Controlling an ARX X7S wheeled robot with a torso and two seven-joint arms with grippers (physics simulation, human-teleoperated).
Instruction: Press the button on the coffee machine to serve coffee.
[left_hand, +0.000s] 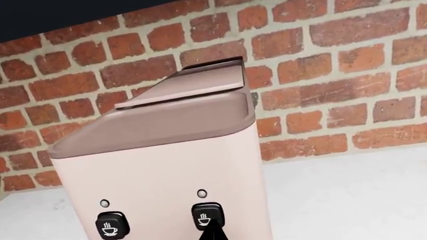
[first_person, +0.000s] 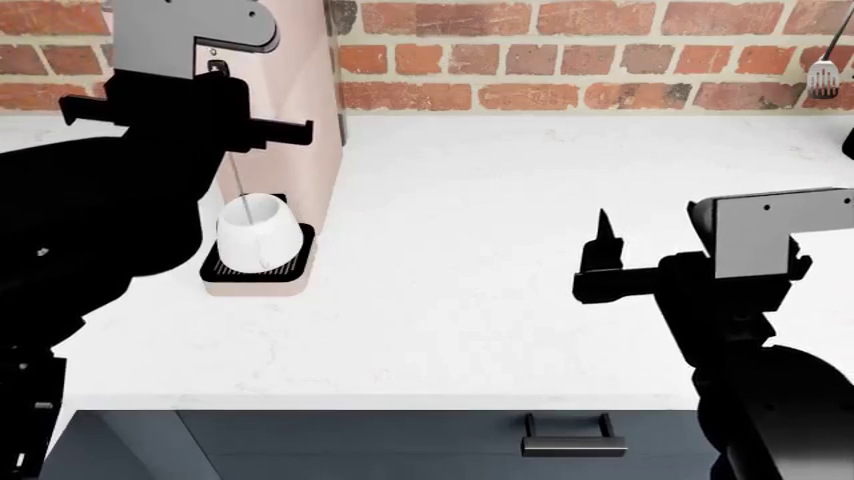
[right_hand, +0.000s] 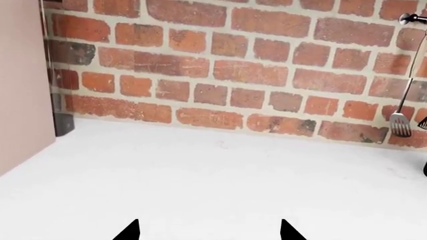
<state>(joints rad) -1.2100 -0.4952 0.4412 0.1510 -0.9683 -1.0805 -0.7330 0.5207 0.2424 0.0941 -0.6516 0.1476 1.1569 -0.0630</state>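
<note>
At the table's (first_person: 467, 250) far left, the tall coffee machine (first_person: 300, 90) stands upright against the brick wall, its front facing the robot, largely hidden by the raised left arm. The left pincer (left_hand: 212, 232) touches the right-hand button (left_hand: 207, 216); whether it is apart or together cannot be told. A white cup (first_person: 254, 232) sits on the drip tray (first_person: 302, 255), and the right pincer (right_hand: 208, 231) hovers apart, level over bare table.

Even, bright light is falling across the white table (first_person: 534, 260) and brick wall (right_hand: 253, 65), casting barely any shadows; everything is rendering sharp with no glare or blur, while both arms are showing as flat, featureless black silhouettes
</note>
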